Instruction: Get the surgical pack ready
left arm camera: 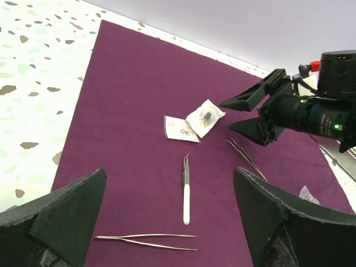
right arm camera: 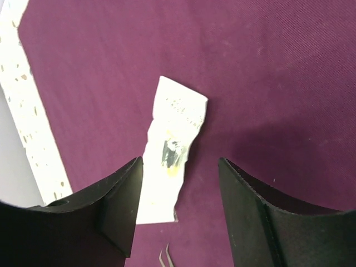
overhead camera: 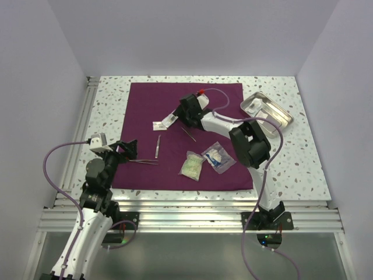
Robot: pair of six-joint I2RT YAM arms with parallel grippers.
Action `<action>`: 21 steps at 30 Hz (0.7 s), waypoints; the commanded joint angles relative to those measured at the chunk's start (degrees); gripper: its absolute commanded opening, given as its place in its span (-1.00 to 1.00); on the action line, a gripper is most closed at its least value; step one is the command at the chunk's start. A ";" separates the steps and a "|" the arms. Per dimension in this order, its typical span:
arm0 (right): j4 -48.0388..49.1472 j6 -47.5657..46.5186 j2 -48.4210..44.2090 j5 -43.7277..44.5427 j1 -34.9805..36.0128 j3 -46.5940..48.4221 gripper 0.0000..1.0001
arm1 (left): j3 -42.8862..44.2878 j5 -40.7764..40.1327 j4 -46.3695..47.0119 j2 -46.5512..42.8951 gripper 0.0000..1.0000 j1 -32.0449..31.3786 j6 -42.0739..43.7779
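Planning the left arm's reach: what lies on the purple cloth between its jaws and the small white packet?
In the left wrist view, two tools: silver tweezers lying crosswise nearest, then a white-handled instrument pointing toward the packet. Otherwise bare cloth.

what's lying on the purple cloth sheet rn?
On the plum-purple cloth sheet: white paper pouch, white-handled tweezers, steel forceps, second steel forceps, pale green packet, clear bag. The right arm covers some cloth.
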 commanded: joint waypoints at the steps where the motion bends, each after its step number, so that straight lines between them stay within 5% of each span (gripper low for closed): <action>1: -0.41 1.74 1.57 2.24 0.60 3.19 0.18 | -0.09 0.96 1.71 -0.35 1.00 -0.25 0.46; 17: 1.87 3.77 7.19 2.51 0.69 7.24 -0.09 | -0.09 0.88 1.71 -0.26 1.00 -0.25 0.46; 21: 3.36 4.47 8.07 2.51 0.69 7.41 -0.39 | -0.09 0.87 1.71 -0.26 1.00 -0.25 0.54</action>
